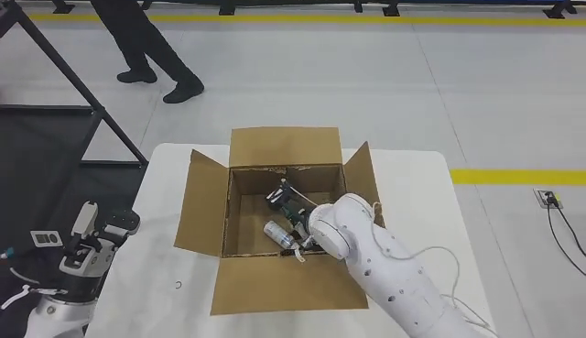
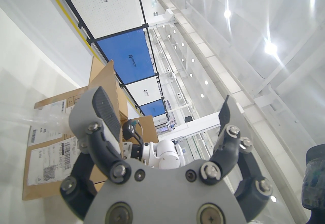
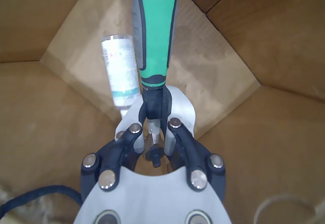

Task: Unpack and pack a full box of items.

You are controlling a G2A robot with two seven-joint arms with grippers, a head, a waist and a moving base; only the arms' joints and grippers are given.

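Right wrist view: my right gripper is clamped on the green-handled tool, inside the box.
Box floor: a white bottle lies beside the tool.
Left gripper: fingers apart, holding nothing.
Progress: mid-task, I judge; packing or unpacking, I cannot tell.

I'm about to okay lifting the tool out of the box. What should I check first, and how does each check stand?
1. Grip: right end effector shut on the green-handled tool: ok.
2. Balance: held near one end, so the tool may swing: not ok.
3. Contact: tool free of the white bottle lying beside it: cannot tell.
4. Exit: flaps of the box spread open: ok.
5. Clearance: left end effector open and away from the box: ok.
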